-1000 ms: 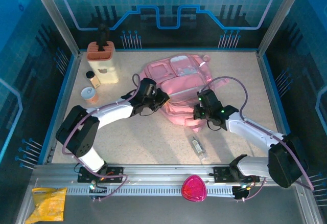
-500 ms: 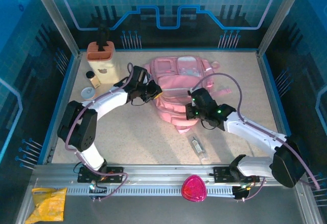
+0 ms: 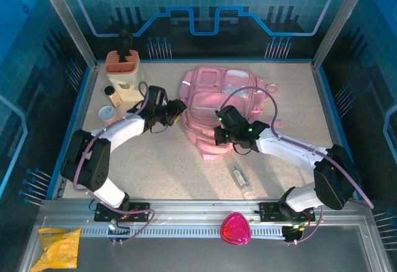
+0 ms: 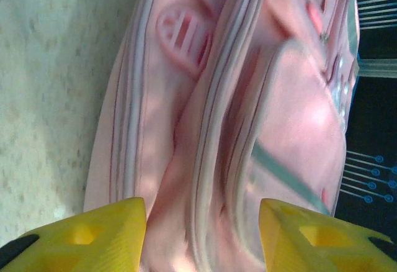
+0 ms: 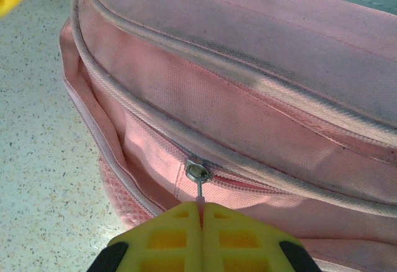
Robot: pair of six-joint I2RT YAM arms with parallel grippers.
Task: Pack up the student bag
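The student bag (image 3: 217, 101), a large soft pink backpack, lies on the table just beyond centre. My right gripper (image 3: 218, 136) is at its near left side, shut on the thin pull tab of a zip. In the right wrist view the metal zip slider (image 5: 197, 172) sits just beyond my shut right gripper (image 5: 200, 213), on a pale zip line across the student bag (image 5: 248, 98). My left gripper (image 3: 177, 107) is at the bag's left edge. Its yellow fingers (image 4: 93, 238) stand apart, with the pink student bag (image 4: 205, 129) behind the gap and nothing clamped.
A cream holder with an orange top (image 3: 124, 73) stands at the back left, with a small bottle (image 3: 111, 96) and a jar (image 3: 107, 112) beside it. A clear bottle (image 3: 240, 179) lies near the front. A magenta rounded object (image 3: 235, 228) and a yellow packet (image 3: 59, 247) sit by the front rail.
The left gripper has opened and let go of the bag's side. Both arms have swung left and back. The right gripper has carried the zip pull leftward, and the bag has shifted and turned.
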